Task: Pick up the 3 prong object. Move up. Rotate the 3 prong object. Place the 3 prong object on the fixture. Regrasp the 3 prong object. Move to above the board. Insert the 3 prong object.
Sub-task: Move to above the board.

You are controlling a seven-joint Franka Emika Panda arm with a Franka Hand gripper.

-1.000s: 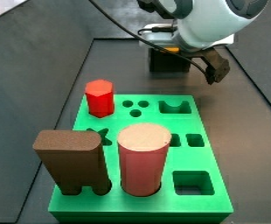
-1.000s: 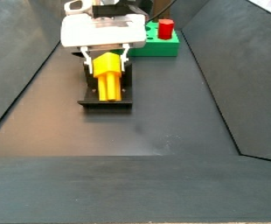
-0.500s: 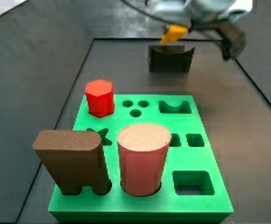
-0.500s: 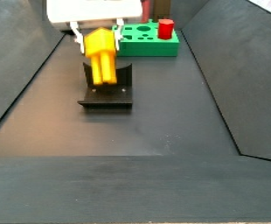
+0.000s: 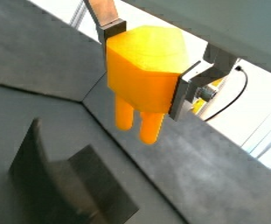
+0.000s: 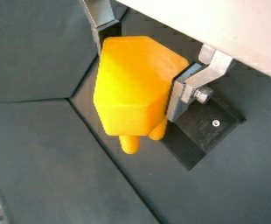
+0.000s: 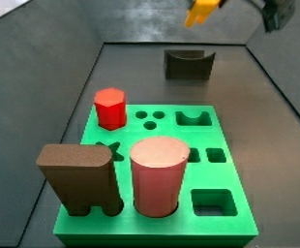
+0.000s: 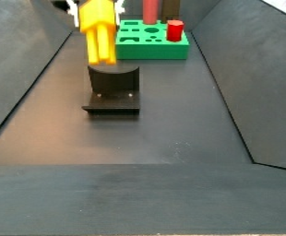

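Observation:
My gripper (image 5: 151, 54) is shut on the yellow-orange 3 prong object (image 5: 148, 70), its silver fingers (image 6: 194, 80) pressed to two opposite sides. The prongs point down, as both wrist views show. The object (image 8: 98, 32) hangs well above the dark fixture (image 8: 113, 88), apart from it. In a side view the object (image 7: 200, 12) is at the top edge, above the fixture (image 7: 188, 63), and the gripper is mostly out of frame. The green board (image 7: 237, 179) lies on the floor nearer the camera, with three small round holes (image 7: 150, 118).
On the board stand a red hexagonal peg (image 7: 108, 107), a big brown block (image 7: 75, 174) and a pink cylinder (image 7: 160, 174). Sloping dark walls (image 8: 22, 83) line both sides of the floor. The board (image 8: 152, 48) with the red peg (image 8: 175, 29) lies behind the fixture.
The gripper has risen with the 3 prong object, lifting it off the fixture to a height well above it. Nothing on the board has moved.

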